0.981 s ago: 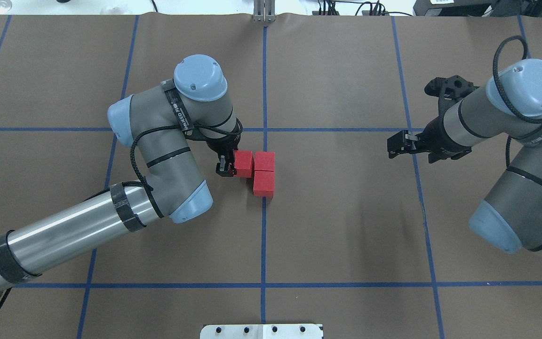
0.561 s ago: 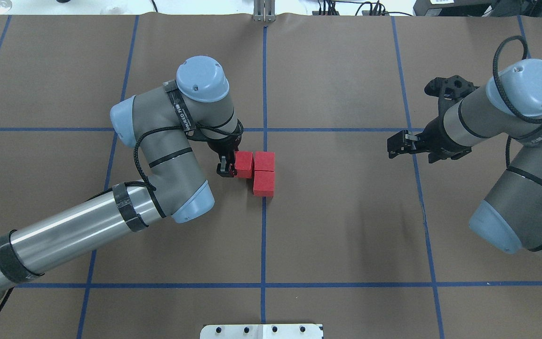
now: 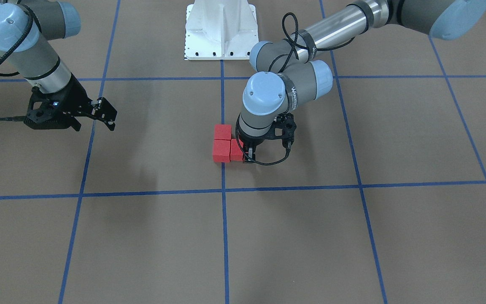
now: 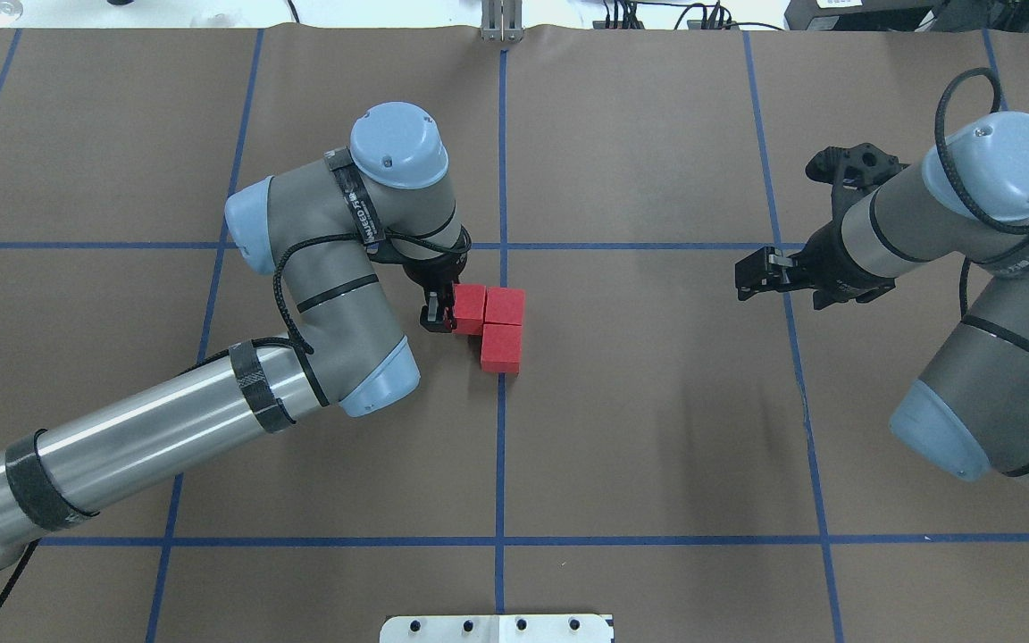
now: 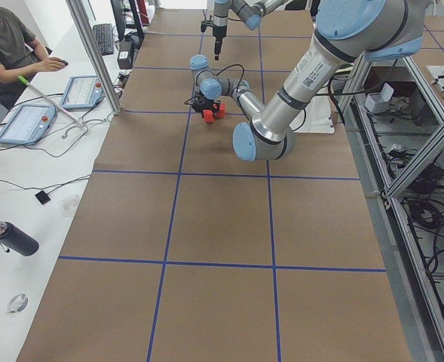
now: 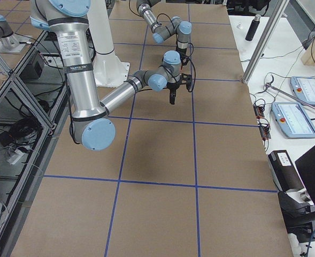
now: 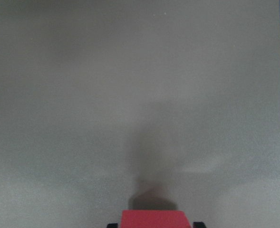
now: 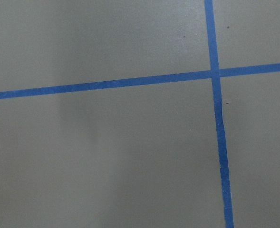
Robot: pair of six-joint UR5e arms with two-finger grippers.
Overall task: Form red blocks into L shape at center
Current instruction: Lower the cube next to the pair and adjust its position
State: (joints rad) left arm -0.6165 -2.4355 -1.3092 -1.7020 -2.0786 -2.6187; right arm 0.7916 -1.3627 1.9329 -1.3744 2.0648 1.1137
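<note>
While L gripper (image 4: 443, 315) clamps one red block (image 4: 470, 306), touching other red blocks (image 4: 502, 346), at ctr line (image 4: 500, 446).

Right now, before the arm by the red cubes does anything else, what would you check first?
1. L shape made: ok. The left block touches the corner block, and the third block sits against the corner block's near side.
2. L at the center: ok. The corner block and third block lie over the center tape line.
3. Left block let go: not ok. The left gripper has it between its fingertips.
4. Left block flat on the floor: cannot tell.
5. Right gripper out of the way: ok. It is open and far off to the side.
</note>
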